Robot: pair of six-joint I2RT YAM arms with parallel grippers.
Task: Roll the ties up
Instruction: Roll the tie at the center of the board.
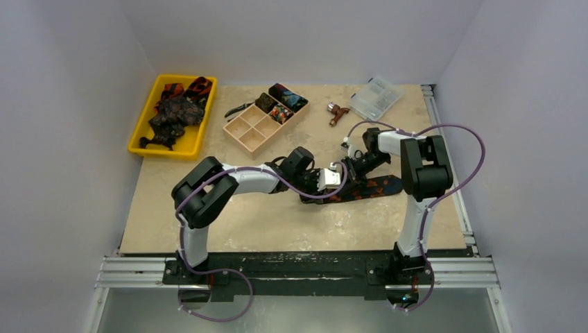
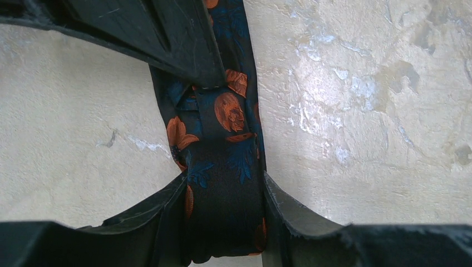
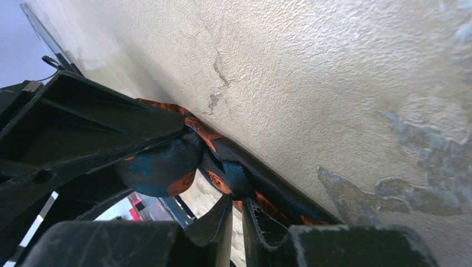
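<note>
A dark tie (image 1: 371, 187) with orange blotches and blue leaves lies across the table's middle, running right from the grippers. My left gripper (image 1: 331, 182) is shut on its folded left end. In the left wrist view the tie (image 2: 222, 139) fills the gap between the two fingers of the gripper (image 2: 225, 217). My right gripper (image 1: 350, 170) meets it from the right. In the right wrist view its fingers are almost together, and the gripper (image 3: 238, 194) pinches a fold of the tie (image 3: 167, 167) at the tips. The left gripper's black body (image 3: 83, 128) holds the roll beside it.
A yellow tray (image 1: 142, 128) with several loose ties stands at the back left. A beige compartment box (image 1: 244, 128) holds rolled ties in its far cells. Pliers (image 1: 239, 109), a red-brown tool (image 1: 338, 112) and a clear plastic box (image 1: 375, 97) lie along the back.
</note>
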